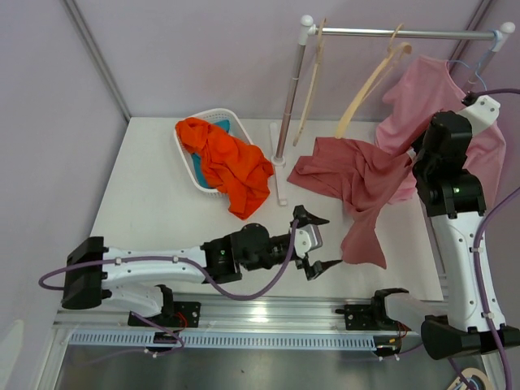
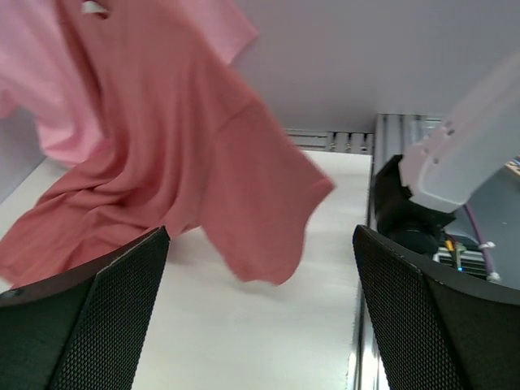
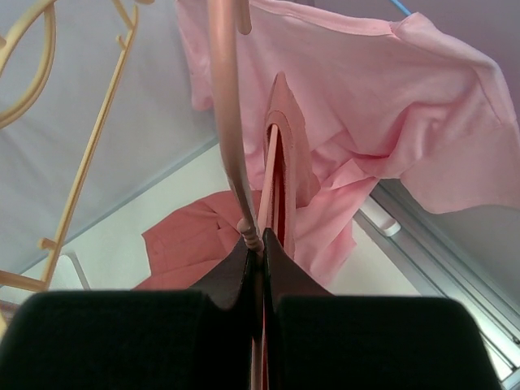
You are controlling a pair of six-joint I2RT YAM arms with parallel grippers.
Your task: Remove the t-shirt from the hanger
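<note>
Left end effector [image 1: 315,244] hovers released at 6 o'clock over the table [image 1: 162,195]; right end effector [image 3: 262,258] is clenched on the red t-shirt [image 1: 357,183], which droops at 3 o'clock, below the wooden hanger [image 1: 379,77]

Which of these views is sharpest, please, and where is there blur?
Top external: evenly lit, sharp. Left wrist: red t-shirt blurred at its lower edge, left pincer dark. Right wrist: right pincer a black, unfocused mass; pink shirt beyond clearer.
</note>
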